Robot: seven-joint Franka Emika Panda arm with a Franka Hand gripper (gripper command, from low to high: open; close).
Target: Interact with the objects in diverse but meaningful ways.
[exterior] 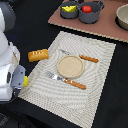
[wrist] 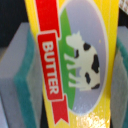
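Wrist view puts us right up against the butter block, its yellow wrapper filling the picture, with a red banner reading BUTTER and a black-and-white cow on a pale oval. On either side of it we see the gripper's fingers, grey with teal pads, pressed against the block's long edges, so we are clenched on it.

From the exterior view, our arm sits at the exterior view's left edge, and only a small patch of the yellow block shows at the gripper, just beside the near corner of the striped placemat.

On the placemat, the fork with its orange handle lies nearest, touching or almost touching the round tan plate in the middle. Beyond the plate lies a knife with an orange handle. The bread loaf rests on the dark table just off the mat's edge, toward the exterior view's left.

Farthest away, on a brown board, stand two grey-blue pots. The pot on the left holds the yellow cheese wedge; the pot on the right holds the red tomato. A pale bowl is cut off at the exterior view's right edge.
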